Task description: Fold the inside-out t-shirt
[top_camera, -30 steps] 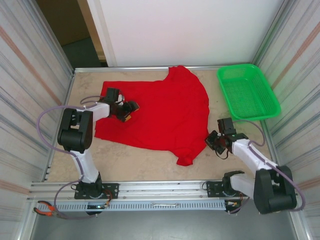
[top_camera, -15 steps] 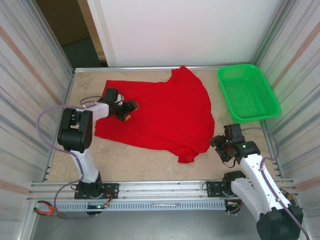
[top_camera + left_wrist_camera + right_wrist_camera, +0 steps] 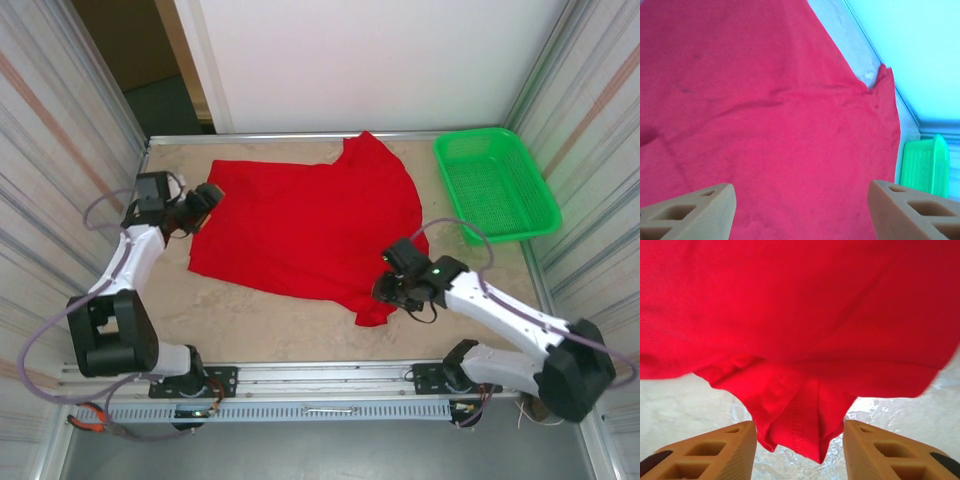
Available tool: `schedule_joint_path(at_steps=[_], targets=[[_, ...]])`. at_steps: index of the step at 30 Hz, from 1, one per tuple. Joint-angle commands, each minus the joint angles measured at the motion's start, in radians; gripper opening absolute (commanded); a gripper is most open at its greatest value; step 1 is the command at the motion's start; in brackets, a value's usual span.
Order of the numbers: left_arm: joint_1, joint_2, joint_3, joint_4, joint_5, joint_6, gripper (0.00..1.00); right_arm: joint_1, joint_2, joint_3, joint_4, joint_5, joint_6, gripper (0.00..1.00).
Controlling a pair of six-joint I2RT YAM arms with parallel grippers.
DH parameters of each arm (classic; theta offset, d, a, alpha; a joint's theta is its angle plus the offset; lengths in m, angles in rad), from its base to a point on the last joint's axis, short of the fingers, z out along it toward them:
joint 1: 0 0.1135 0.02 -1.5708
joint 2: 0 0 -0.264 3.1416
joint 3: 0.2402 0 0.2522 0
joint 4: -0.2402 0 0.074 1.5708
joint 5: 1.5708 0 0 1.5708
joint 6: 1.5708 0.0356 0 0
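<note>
The inside-out t-shirt (image 3: 310, 225) lies unfolded on the worktop (image 3: 280, 320), so every fold remains. The left hand (image 3: 205, 195) hangs spread above it; the right hand (image 3: 800, 447), spread, straddles a sleeve tip.

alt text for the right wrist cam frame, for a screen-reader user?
A bunched corner of the red t-shirt, stitched hem showing, points down between the open tan fingers of the right gripper, which are not clamped on it. The rest of the shirt spreads across the top, with pale mottled table below.

Bright, even light — soft shadows, wrist views slightly blurred.
</note>
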Motion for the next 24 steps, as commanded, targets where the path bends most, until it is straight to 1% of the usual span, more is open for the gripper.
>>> schedule_joint_path(at_steps=[1,6,11,13,14,16,18,20,21,24], targets=[[0.042,-0.034,-0.054,-0.089,0.036,0.037,0.71,0.072,0.094,0.047,0.049,0.072,0.013,0.42],[0.071,-0.057,-0.074,-0.096,0.059,0.046,0.70,0.128,0.213,0.092,0.057,0.110,0.019,0.35],[0.078,-0.064,-0.073,-0.105,0.064,0.054,0.70,0.133,0.236,0.090,0.062,0.116,0.030,0.24],[0.082,-0.069,-0.075,-0.105,0.063,0.054,0.71,0.133,0.231,0.084,0.061,0.119,0.037,0.24],[0.084,-0.071,-0.076,-0.106,0.064,0.053,0.71,0.132,0.228,0.081,0.062,0.117,0.042,0.28],[0.086,-0.077,-0.078,-0.109,0.064,0.056,0.71,0.130,0.233,0.079,0.066,0.108,0.048,0.39],[0.088,-0.081,-0.075,-0.117,0.062,0.061,0.71,0.130,0.240,0.077,0.072,0.101,0.051,0.39],[0.089,-0.080,-0.069,-0.150,0.033,0.073,0.71,0.130,0.248,0.072,0.082,0.095,0.055,0.33],[0.089,-0.075,-0.065,-0.173,0.011,0.077,0.71,0.130,0.248,0.070,0.085,0.095,0.056,0.27],[0.092,-0.051,-0.055,-0.246,-0.049,0.087,0.71,0.131,0.226,0.065,0.079,0.093,0.055,0.01]])
